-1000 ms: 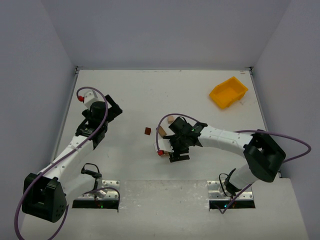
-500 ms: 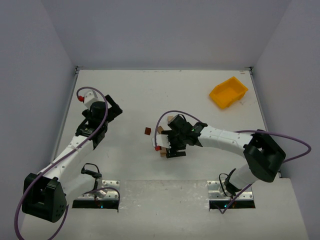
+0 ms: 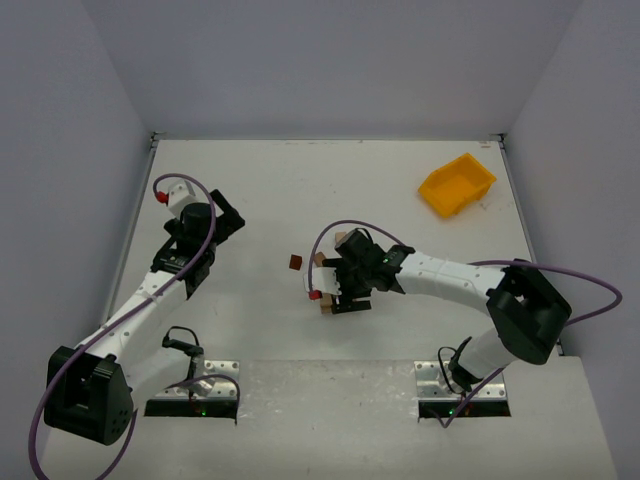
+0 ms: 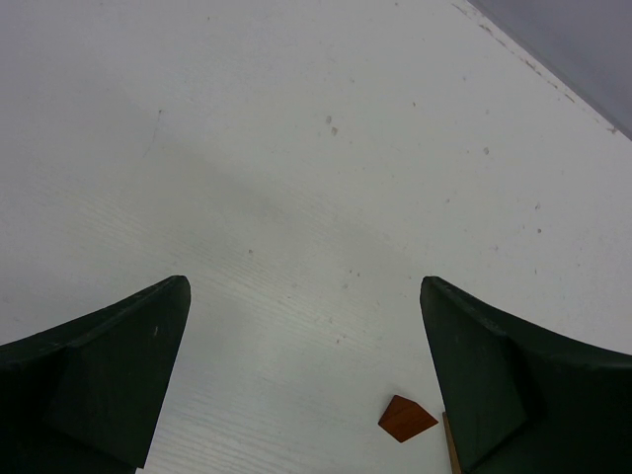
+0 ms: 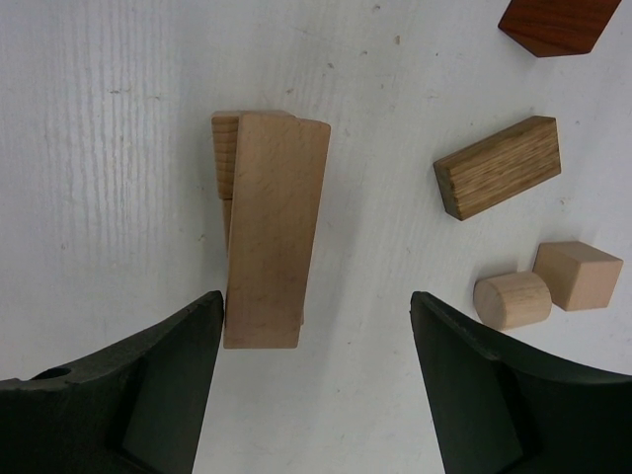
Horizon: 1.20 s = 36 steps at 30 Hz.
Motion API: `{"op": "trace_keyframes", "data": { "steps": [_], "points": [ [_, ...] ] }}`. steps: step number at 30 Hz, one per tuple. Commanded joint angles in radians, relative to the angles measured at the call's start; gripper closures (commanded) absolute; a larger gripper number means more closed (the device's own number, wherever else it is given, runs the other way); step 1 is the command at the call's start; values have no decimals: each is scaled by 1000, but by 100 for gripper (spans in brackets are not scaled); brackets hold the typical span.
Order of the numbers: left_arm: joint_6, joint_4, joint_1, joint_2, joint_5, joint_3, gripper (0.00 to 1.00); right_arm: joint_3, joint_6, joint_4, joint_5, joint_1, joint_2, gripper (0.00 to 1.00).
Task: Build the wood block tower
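Note:
Under my right gripper (image 5: 316,308) stands the wood block tower (image 5: 272,232): a long pale flat block lying on another pale block. The jaws are open. The left finger (image 5: 188,341) is right beside the top block's end, and the right finger is well apart from it. A tan oblong block (image 5: 499,166), a pale cube (image 5: 578,275), a short pale cylinder (image 5: 512,299) and a reddish-brown block (image 5: 558,25) lie loose to the right. From above, the right gripper (image 3: 338,297) hangs over the tower (image 3: 327,306). My left gripper (image 4: 304,286) is open over bare table, the reddish-brown block (image 4: 407,419) near its right finger.
A yellow bin (image 3: 456,184) sits at the back right of the white table (image 3: 300,190). Grey walls close the left, back and right sides. The left arm (image 3: 190,245) rests at mid-left, far from the blocks.
The right gripper has shifted a little left over the stacked blocks and its jaws have widened slightly. The left arm has not moved.

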Motion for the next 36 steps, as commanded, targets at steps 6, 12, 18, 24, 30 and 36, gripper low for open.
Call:
{"op": "trace_keyframes", "data": {
  "steps": [6, 12, 18, 24, 30, 36],
  "points": [
    [7, 37, 6, -19, -4, 5, 0, -6, -10, 48, 22, 4, -3, 23],
    [7, 37, 6, -19, -2, 6, 0, -1, -12, 31, 6, 5, -8, 23],
    [8, 37, 6, -22, 0, 8, 0, 18, -12, -2, -14, 5, -28, 22],
    [10, 40, 7, -25, 8, 13, 0, 93, -5, -79, -66, 5, -44, 15],
    [20, 92, 6, -23, 52, 36, 0, 253, 62, -118, -149, 5, -44, 1],
    [46, 170, 6, -42, 122, 34, 0, 360, 192, 30, -49, 5, -14, 1]
  ]
}}
